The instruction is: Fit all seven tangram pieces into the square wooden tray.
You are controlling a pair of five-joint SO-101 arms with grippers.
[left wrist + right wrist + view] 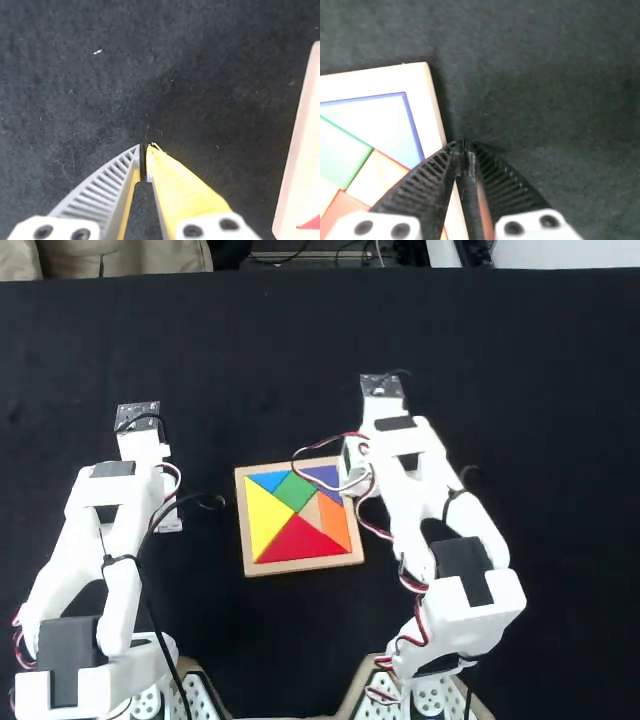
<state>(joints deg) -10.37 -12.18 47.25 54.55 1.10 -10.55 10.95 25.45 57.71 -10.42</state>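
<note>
The square wooden tray (245, 525) lies in the middle of the black table, between the two arms. Coloured tangram pieces fill it: a yellow triangle (262, 518), a red triangle (300, 538), a green square (296, 490), a blue piece (268, 480), a purple piece (325, 476), an orange piece (333, 517) and a pale one (313, 512). My left gripper (145, 148) is shut with nothing in it, over bare cloth left of the tray edge (300, 165). My right gripper (466, 148) is shut and empty at the tray's far right rim (432, 107), next to the purple piece (380, 122).
Black cloth covers the table all around the tray. Both white arms (100, 540) (440, 530) rise from bases at the near edge. Cables hang along each arm. Boxes and cords lie beyond the table's far edge.
</note>
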